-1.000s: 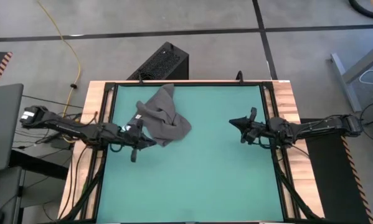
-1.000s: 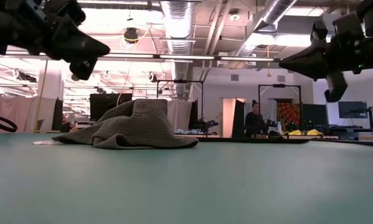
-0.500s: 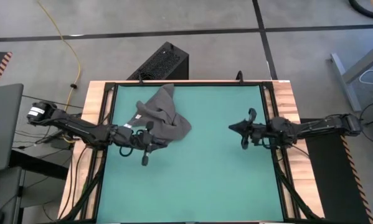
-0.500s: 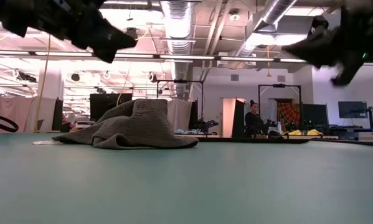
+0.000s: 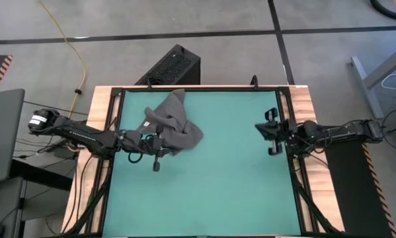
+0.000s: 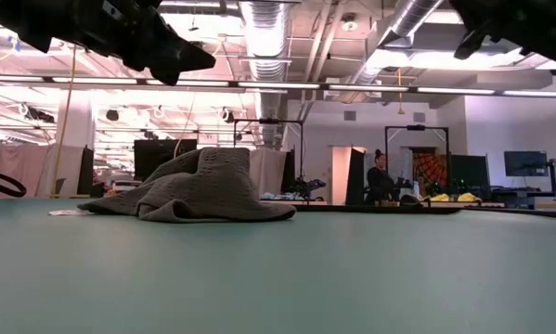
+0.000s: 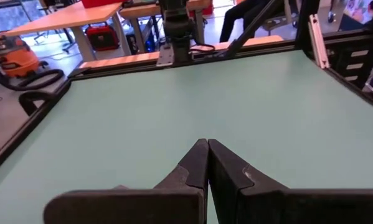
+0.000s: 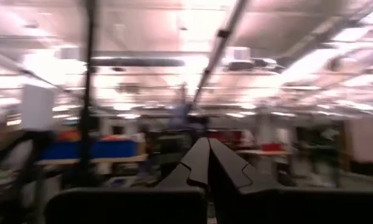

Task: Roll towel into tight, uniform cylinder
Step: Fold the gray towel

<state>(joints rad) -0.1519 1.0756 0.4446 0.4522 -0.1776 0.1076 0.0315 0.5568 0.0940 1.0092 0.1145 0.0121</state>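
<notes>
left end effector point(image 5: 173, 153), seen from above, is closed on nothing, just beside the crumpled dark grey soft cloth towel point(image 5: 174, 123) on the far-left part of the green counter point(image 5: 231, 185); right end effector point(image 5: 258, 127), closed and empty too, is rising and turning fast at the right edge. low view: towel point(image 6: 189, 195) lies in a heap. left wrist view: closed fingers point(image 7: 198, 167) above bare counter. rolling is not begun; i think the towel must first be spread flat.

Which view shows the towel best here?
The high view: the towel shows whole from above, crumpled at the mat's far left, unrolled. The low view gives only its side profile as a heap. Neither wrist view shows it.
</notes>
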